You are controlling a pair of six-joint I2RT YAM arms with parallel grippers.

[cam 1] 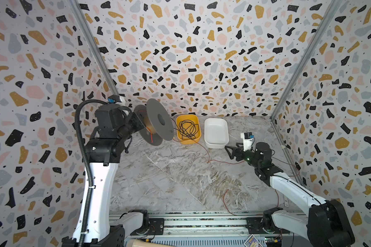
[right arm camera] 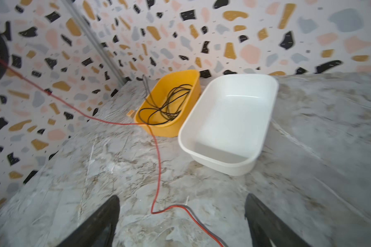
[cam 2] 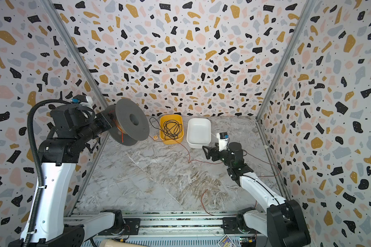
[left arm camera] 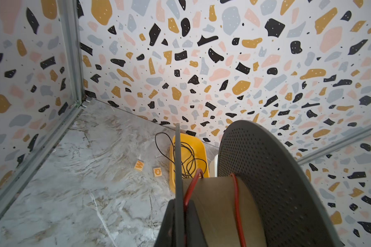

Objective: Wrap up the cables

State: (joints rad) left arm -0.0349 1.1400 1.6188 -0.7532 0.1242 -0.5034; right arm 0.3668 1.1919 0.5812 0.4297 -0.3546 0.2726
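Marble table; grey spool raised at left, near flange clamped in left tool; white tub; yellow tub holding black wire; right tool, fingers apart, over red wire trailing from spool core across table past yellow tub.

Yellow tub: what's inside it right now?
A loose tangle of black wire lies in the yellow tub, one loop spilling over the rim. The red wire passes its near corner, apparently outside. Anything beneath the tangle is covered.
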